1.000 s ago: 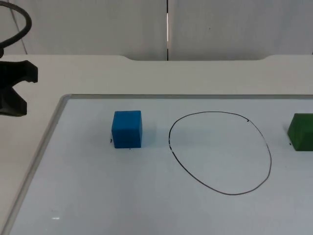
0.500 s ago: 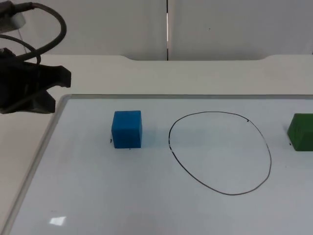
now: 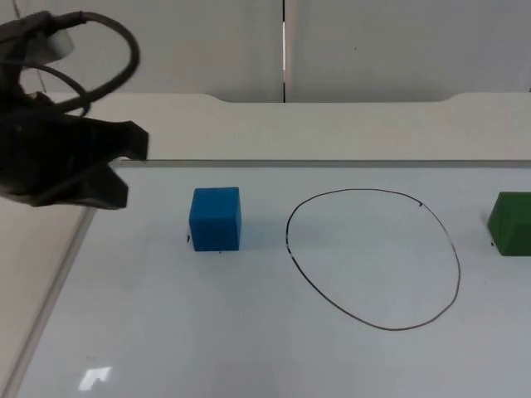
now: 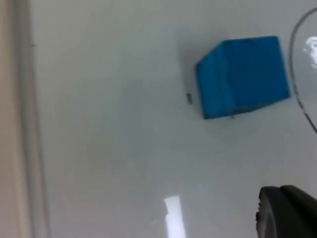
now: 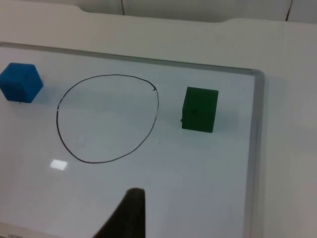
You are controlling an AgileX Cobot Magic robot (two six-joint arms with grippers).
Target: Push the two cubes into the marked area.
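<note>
A whiteboard (image 3: 249, 348) with a pale metal frame lies flat on the white desk (image 3: 332, 128), and on it a thin black line traces an uneven oval, the marked area (image 3: 373, 259). The blue cube (image 3: 216, 218) sits on the board outside that oval, near its edge on the side toward the left arm, apart from the line; it is a plain, matte, bright blue block with sharp edges, resting flat, and a tiny dark fleck marks the board just beside its base. The left wrist view shows the same blue cube (image 4: 242, 77) from above and at an angle, its top face darker than the side face, with a stretch of the drawn line curving close by. The green cube (image 3: 510, 224) stands outside the oval on the opposite side, toward the right arm, also clear of the line; in the right wrist view the green cube (image 5: 199, 109) is a dark, solid green block sitting between the oval and the board's frame. The left gripper (image 3: 124, 170) hangs over the board's corner, beyond the blue cube as seen from the oval, touching neither cube, its jaws apart. Whether the right gripper (image 5: 130, 210) has its jaws apart or together I cannot tell.
</note>
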